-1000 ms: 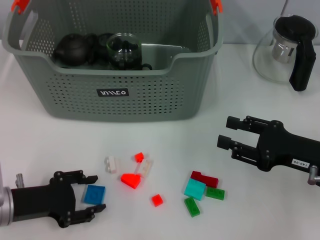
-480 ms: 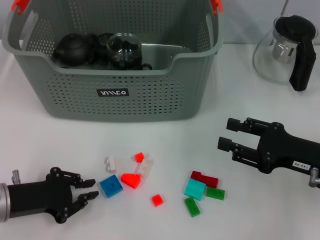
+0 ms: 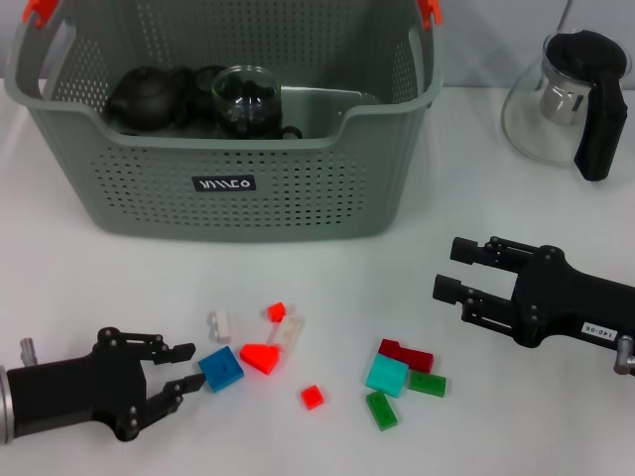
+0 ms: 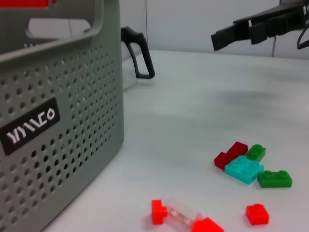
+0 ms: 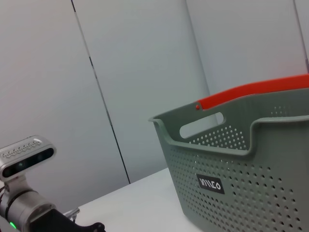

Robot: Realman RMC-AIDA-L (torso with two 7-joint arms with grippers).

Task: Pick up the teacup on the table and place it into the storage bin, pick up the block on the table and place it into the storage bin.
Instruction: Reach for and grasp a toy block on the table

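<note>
The left gripper (image 3: pixel 187 371) is lying low over the white table (image 3: pixel 89 288), its fingers nearly closed and holding nothing. The blue block (image 3: pixel 220 369) is sitting just beyond the fingertips, close to the lower one, though whether it is touching is hard to tell. Just past the blue block, further out from the jaws, a red wedge piece (image 3: pixel 259 356) is resting beside a clear brick (image 3: pixel 288 332), with a small white brick (image 3: pixel 219 324) and a small red brick (image 3: pixel 276 311) nearby.

The right gripper (image 3: pixel 456 270) is hovering above the table with its two fingers parted and empty. Below and a little in front of its jaws, a cluster of a dark red brick (image 3: pixel 406 354), a teal block (image 3: pixel 387 376) and two green bricks (image 3: pixel 428 384) is lying on the table, well clear of the fingers.

The storage bin (image 3: pixel 223 184) is standing well beyond both sets of jaws, and a dark teapot (image 3: pixel 144 99) and a glass cup (image 3: pixel 244 99) are sitting inside it. A glass teapot (image 3: pixel 566 102) is standing far behind the right gripper.
</note>
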